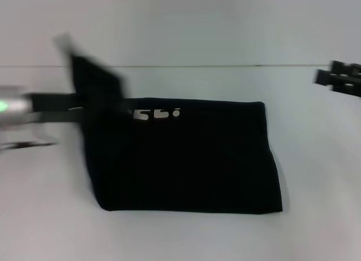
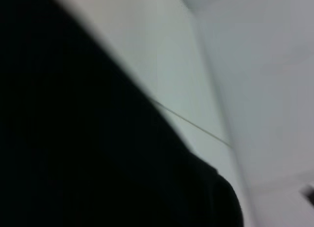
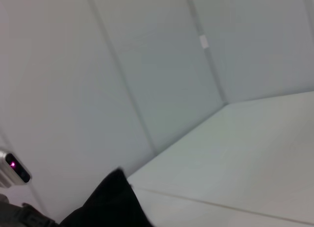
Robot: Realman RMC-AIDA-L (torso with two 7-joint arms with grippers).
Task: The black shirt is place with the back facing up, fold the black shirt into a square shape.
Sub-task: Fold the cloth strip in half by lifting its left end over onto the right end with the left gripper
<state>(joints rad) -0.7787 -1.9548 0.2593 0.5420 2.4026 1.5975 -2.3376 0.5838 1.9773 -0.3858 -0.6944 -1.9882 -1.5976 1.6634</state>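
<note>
Black shirt [image 1: 192, 159], plain soft cloth, folded to a rough rectangle, lying flat mid-table. White lettering near its far edge. Left far corner lifted off the surface as a raised flap; rest flat, edges slightly uneven.

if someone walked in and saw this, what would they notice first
The black shirt, already folded to a rough rectangle, fills the middle of the pale table, with small white lettering near its far edge. At its far left corner the left gripper lifts a flap of cloth off the table. The right gripper sits apart at the far right, off the shirt.
</note>
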